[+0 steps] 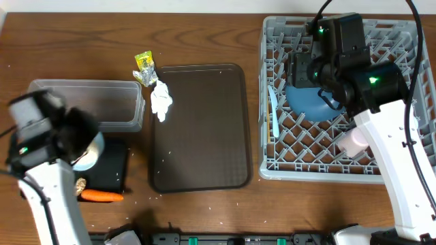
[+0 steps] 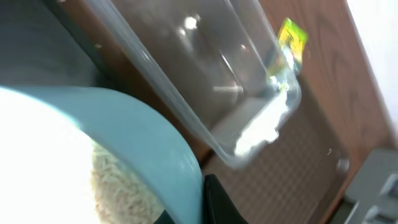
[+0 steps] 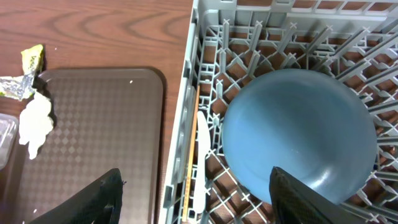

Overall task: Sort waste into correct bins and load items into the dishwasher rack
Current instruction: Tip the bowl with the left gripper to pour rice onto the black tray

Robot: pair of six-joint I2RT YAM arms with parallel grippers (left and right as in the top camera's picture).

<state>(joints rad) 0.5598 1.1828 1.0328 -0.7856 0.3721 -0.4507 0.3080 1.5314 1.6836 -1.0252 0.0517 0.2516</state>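
My left gripper [image 2: 208, 208] is shut on the rim of a small light-blue cup [image 2: 143, 137] with white rice [image 2: 118, 180] inside. It holds the cup [image 1: 88, 153] over the black tray [image 1: 114, 170], just in front of the clear tub [image 1: 88, 102]. The carrot [image 1: 101, 197] and brown food piece [image 1: 81, 184] lie by the tray's front edge. The wrapper [image 1: 144, 67] lies behind the brown tray. My right gripper [image 3: 199, 205] is open and empty above the grey rack [image 1: 381, 170]. The rack holds the blue plate [image 3: 298, 137], pale-blue spoon [image 3: 202, 155] and pink cup [image 1: 353, 141]. I see no white bowl.
A large dark brown serving tray [image 1: 199, 126] lies between the bins and the rack. A crumpled white piece [image 1: 161, 101] rests on its back left corner. A few rice grains are scattered on the wood near the front edge.
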